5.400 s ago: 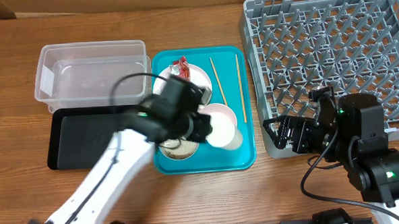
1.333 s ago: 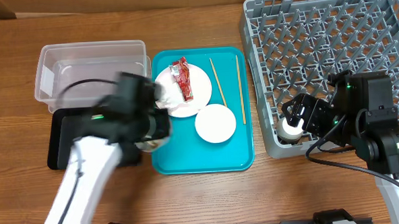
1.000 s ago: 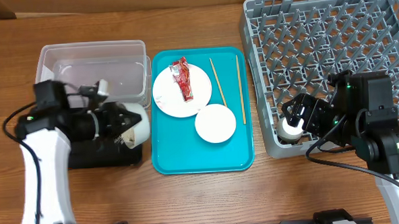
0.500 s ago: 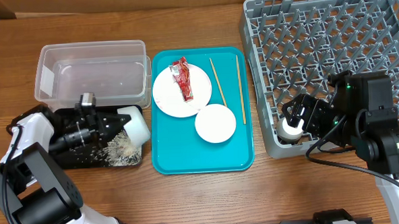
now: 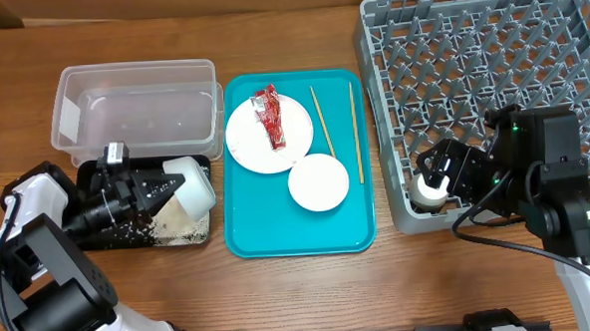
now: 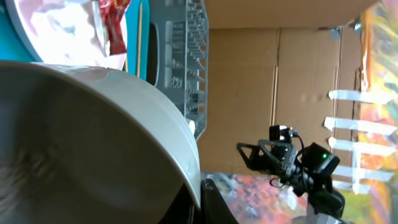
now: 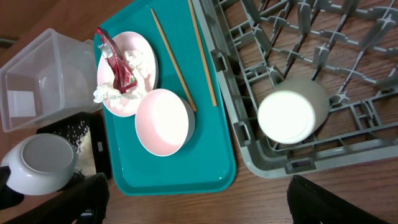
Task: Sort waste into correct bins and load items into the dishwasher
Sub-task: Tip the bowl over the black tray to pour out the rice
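Tipping on its side over the black tray (image 5: 129, 240), a white bowl (image 5: 194, 186) sits in the left gripper (image 5: 166, 187), which is pinched tight on the bowl's rim. Loose rice grains (image 5: 168, 227) lie scattered in the black tray just under the bowl. The clear tub (image 5: 133, 113) is right behind the black tray, touching it.

On the teal tray (image 5: 278, 238) in the middle of the table (image 5: 281, 291) is a big white plate (image 5: 252, 147). A red wrapper (image 5: 269, 115) and a crumpled white napkin (image 7: 104, 93) lie on it. A smaller white dish (image 5: 319, 182) sits just beside the plate, and two chopsticks (image 5: 355, 133) lie next to them.

The right gripper (image 5: 440, 174) hangs over the near left corner of the grey rack (image 5: 490, 67). Its fingers are spread wide and grip nothing. A small white cup (image 7: 292, 115) rests in the rack right below it.
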### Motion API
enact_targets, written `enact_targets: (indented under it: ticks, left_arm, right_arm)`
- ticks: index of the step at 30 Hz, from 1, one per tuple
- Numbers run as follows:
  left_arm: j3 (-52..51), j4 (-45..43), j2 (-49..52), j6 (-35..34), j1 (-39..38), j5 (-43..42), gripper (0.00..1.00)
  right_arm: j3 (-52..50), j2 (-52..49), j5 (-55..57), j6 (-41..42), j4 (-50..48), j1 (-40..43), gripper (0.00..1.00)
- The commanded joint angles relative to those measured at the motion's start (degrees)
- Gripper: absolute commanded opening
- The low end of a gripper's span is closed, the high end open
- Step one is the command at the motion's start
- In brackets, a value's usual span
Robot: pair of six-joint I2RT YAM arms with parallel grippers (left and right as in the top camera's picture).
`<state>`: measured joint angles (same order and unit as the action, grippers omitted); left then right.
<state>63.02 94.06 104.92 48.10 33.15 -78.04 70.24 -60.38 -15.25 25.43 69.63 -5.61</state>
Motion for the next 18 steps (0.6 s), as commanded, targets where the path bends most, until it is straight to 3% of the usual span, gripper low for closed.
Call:
enact_targets:
  ticks: [1, 3, 5, 6, 8, 10, 15, 18]
  left_arm:
    - [0.0, 2.8, 0.0, 9.4, 0.5, -5.2, 0.04]
    - [0.6, -1.4, -0.3, 13.2, 0.7, -4.0, 0.04]
    - [0.3, -6.5, 0.1, -1.4, 1.1, -3.8, 0.04]
    - [0.1, -4.9, 0.1, -2.8, 1.0, -4.8, 0.04]
    - [0.4, -2.4, -0.1, 5.2, 0.5, -5.4, 0.04]
    - [0.5, -3.9, 0.0, 2.0, 0.6, -3.0, 0.04]
    - [0.6, 2.9, -1.0, 8.5, -0.9, -0.5, 0.04]
    - [0.7, 2.9, -3.7, 6.2, -3.0, -1.1, 0.04]
  right_arm:
    - [1.1, 0.5, -0.3, -0.3, -0.2, 0.3, 0.93]
    - [1.1, 0.5, -0.2, -0.4, -0.1, 0.3, 0.93]
    - [1.1, 0.5, -0.2, -0.4, -0.1, 0.3, 0.93]
    - [1.1, 0.5, -0.3, -0.4, 0.0, 0.3, 0.93]
    - [1.1, 0.5, -0.3, -0.8, 0.2, 0.3, 0.93]
    - [1.1, 0.5, -0.1, -1.6, 0.2, 0.3, 0.93]
    - [1.1, 0.5, 0.0, -1.7, 0.1, 0.3, 0.93]
    - [1.1, 0.5, -0.1, -1.6, -0.1, 0.3, 0.93]
